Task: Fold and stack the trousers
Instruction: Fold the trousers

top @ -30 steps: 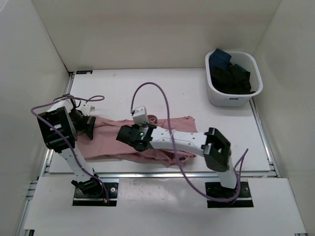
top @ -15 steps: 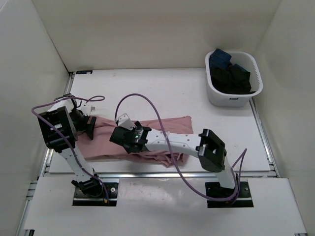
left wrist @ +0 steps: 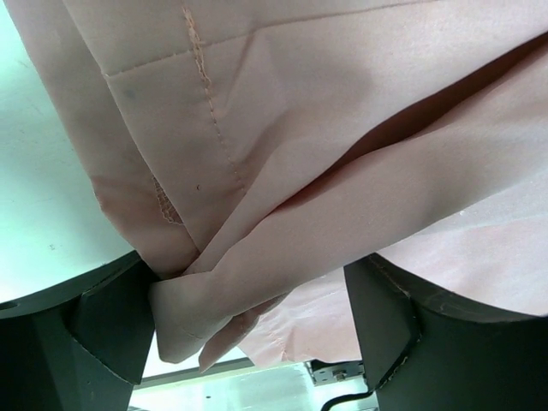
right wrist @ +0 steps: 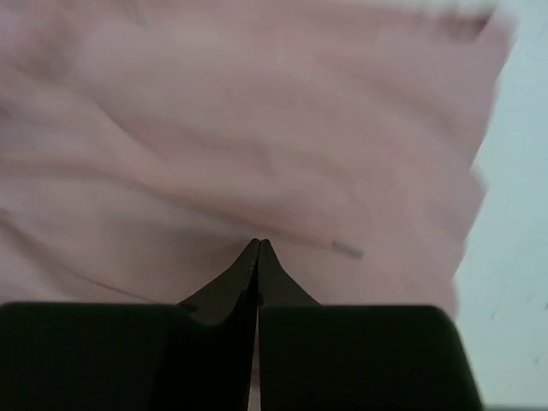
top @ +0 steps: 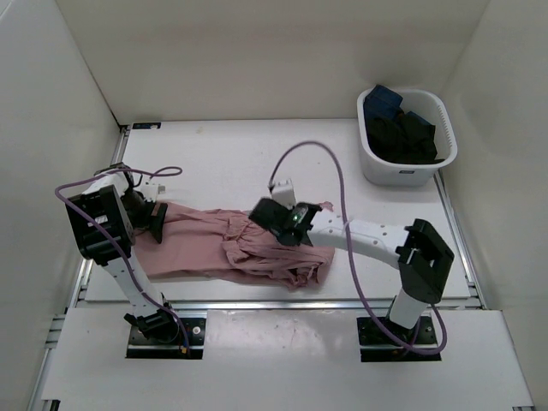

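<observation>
The dusty-pink trousers (top: 197,244) lie across the near part of the table, crumpled into folds in the middle and at the right. My left gripper (top: 157,221) sits at their left end. In the left wrist view its jaws (left wrist: 253,272) stand wide apart, with a folded edge of the trousers (left wrist: 342,128) between them, against the left finger (left wrist: 103,317). My right gripper (top: 267,212) hovers over the right part of the trousers. In the right wrist view its fingertips (right wrist: 258,245) touch with nothing seen between them, over blurred pink cloth (right wrist: 257,128) and a drawstring end (right wrist: 347,250).
A white basket (top: 407,175) with dark navy clothes (top: 402,128) stands at the back right. White walls close in the table on three sides. Purple cables loop from both wrists.
My right arm shifted a little left over the trousers, then swung back right. The right part of the trousers is now bunched toward the middle. My left gripper has not moved.
</observation>
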You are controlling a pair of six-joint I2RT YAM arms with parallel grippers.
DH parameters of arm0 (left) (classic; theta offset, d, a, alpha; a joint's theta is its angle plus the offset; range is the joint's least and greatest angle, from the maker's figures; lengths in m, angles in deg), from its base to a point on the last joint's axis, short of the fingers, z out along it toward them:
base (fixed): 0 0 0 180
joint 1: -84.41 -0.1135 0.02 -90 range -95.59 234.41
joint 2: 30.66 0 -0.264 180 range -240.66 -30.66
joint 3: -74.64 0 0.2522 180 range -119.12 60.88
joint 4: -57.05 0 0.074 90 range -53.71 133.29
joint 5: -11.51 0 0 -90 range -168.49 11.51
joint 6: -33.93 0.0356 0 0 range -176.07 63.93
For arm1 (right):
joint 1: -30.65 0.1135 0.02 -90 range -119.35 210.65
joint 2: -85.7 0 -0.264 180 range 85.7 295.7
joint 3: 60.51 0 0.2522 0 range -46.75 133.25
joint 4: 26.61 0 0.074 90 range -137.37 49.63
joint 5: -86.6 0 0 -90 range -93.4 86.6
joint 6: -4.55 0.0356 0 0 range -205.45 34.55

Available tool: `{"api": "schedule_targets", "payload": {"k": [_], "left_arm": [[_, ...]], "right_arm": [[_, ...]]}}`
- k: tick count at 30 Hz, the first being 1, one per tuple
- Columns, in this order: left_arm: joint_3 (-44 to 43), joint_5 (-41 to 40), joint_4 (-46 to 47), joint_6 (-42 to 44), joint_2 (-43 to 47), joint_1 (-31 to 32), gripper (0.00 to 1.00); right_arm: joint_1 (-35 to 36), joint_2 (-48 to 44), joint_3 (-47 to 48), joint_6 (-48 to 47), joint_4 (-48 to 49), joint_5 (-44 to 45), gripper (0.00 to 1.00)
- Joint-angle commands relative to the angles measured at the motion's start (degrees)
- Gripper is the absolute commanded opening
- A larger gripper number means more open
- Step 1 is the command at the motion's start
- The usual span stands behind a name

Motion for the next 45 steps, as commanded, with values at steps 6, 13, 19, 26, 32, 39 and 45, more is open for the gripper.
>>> {"api": "schedule_targets", "payload": {"k": [6, 13, 19, 26, 32, 39, 45], "left_arm": [[-2.67, 0.22, 0.86, -0.98, -0.48, 0.24, 0.92], [-3.90, 0.22, -0.36, -1.51, -0.48, 0.24, 0.93], [-3.90, 1.36, -0.99, -1.51, 0.04, 0.24, 0.95], [-2.84, 2.51, -0.99, -1.51, 0.57, 0.24, 0.95], [-2.31, 2.51, -0.99, -1.51, 0.57, 0.24, 0.95], [-2.84, 3.03, -0.99, -1.51, 0.57, 0.24, 0.95], [-2.23, 2.51, -0.99, -1.51, 0.57, 0.24, 0.95]], "right_arm": [[2.37, 0.46, -17.98, 7.10, 4.78, -10.03, 0.00], [2.37, 0.14, -8.85, 5.07, -7.33, 8.06, 0.08], [-3.92, -15.84, -8.65, 8.33, -10.79, 4.47, 0.90], [-30.47, -37.21, -35.61, 10.08, 10.55, -30.28, 0.99], [-42.45, -37.23, -49.96, 9.37, 26.20, -51.04, 0.99], [-43.69, -36.86, -57.60, 14.46, 37.46, -57.21, 0.96], [-44.30, -46.17, -53.06, 10.72, 22.03, -44.59, 0.89]]}}
